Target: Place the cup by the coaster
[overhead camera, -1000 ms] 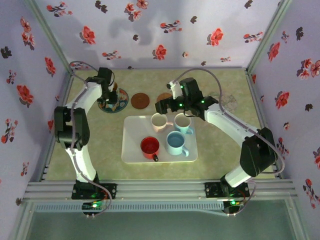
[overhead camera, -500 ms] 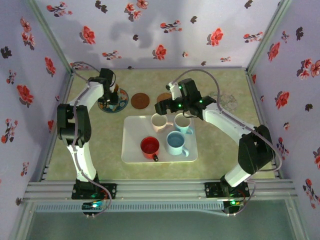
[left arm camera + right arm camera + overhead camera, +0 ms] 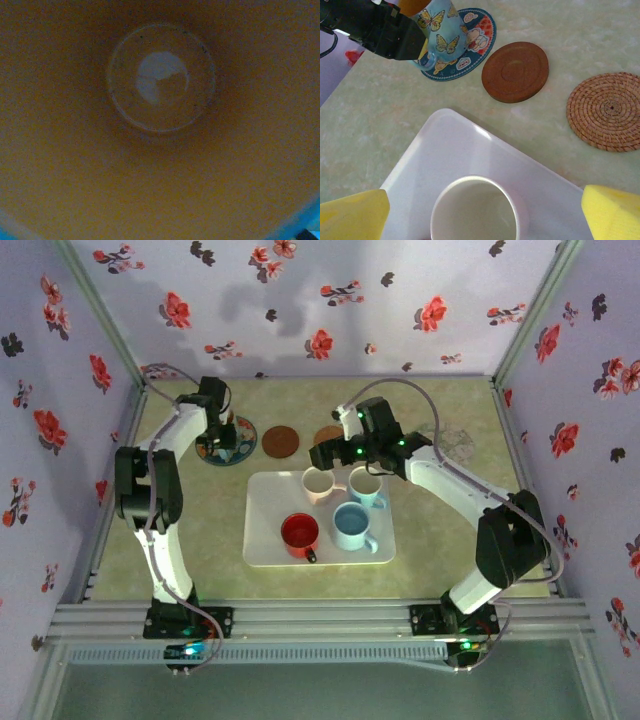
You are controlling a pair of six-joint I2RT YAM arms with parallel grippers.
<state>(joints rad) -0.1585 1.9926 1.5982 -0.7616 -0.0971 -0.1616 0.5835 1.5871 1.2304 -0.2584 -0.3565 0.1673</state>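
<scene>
Heads up: the butterfly cup (image 3: 440,37) sits on the blue patterned coaster (image 3: 475,35), at about 10 o'clock from the tray (image 3: 435,155) in the overhead view. It looks a bit tipped in the right wrist view, so I wouldn't call it settled.

The left gripper (image 3: 220,428) is right at its rim. That wrist camera stares straight down into the orange inside, so you can't tell if those jaws are clamped or let go. The right gripper (image 3: 480,215) hangs over the pale cup (image 3: 318,483) with its jaws spread wide, holding nothing.

Handling, my guess: it looks like a glazed mug, so it'd be stiff, a bit slick, not heavy, and likely to chip if it drops on the tabletop (image 3: 380,115). Pinch one wall at the rim, one finger inside and one outside. The handle at its 7 o'clock is too small to trust.

Counts:
- Five cups: the butterfly one plus four on the tray, namely the pale one, a light blue one (image 3: 366,485), a red one (image 3: 299,532) and a blue one (image 3: 351,524).
- Three coasters I'm sure of: blue, wooden (image 3: 515,71) and woven (image 3: 610,111).
- One tray.
</scene>
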